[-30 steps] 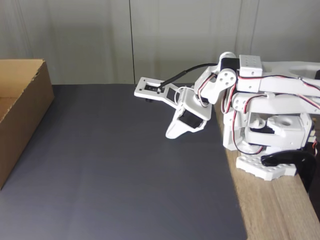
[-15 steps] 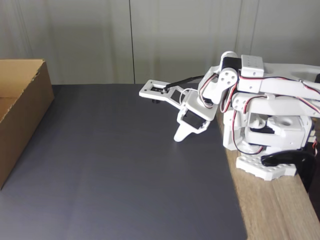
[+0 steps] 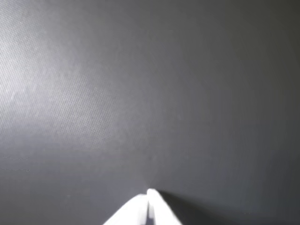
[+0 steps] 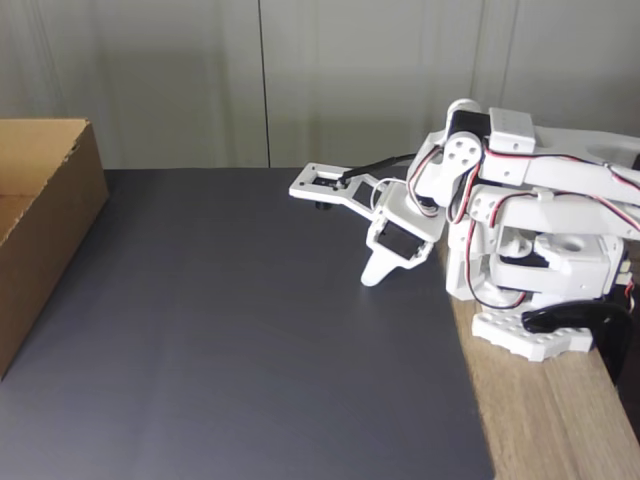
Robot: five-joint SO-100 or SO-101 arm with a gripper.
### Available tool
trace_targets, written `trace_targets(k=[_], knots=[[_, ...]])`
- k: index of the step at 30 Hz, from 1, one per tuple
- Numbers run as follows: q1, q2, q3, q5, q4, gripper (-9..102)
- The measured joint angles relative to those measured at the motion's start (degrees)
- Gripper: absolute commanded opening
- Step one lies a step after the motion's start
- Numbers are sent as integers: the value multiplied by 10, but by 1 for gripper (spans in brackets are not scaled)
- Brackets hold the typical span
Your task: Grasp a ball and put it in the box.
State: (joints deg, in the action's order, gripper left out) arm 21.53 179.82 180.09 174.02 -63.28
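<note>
Corrugated cardboard box (image 4: 45,215), smooth dark mat (image 4: 230,350).

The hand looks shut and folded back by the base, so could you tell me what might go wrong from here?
1. The hand is shut with its tip low over the dark mat; dropping further could scrape it.
2. No ball lies on the mat in the fixed view, so any reach risks closing on nothing.
3. The box sits at the far left edge, a long stretch from the folded arm.

You have a dark grey mat (image 4: 230,340) covering most of the frame, a wooden bench (image 4: 550,420) showing at lower right, and a pale grey panelled wall (image 4: 300,80) across the top.
</note>
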Motion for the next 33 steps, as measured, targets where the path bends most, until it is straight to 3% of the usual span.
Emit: trace_targets(k=[33], knots=[[-2, 0, 0, 12, -4, 2]])
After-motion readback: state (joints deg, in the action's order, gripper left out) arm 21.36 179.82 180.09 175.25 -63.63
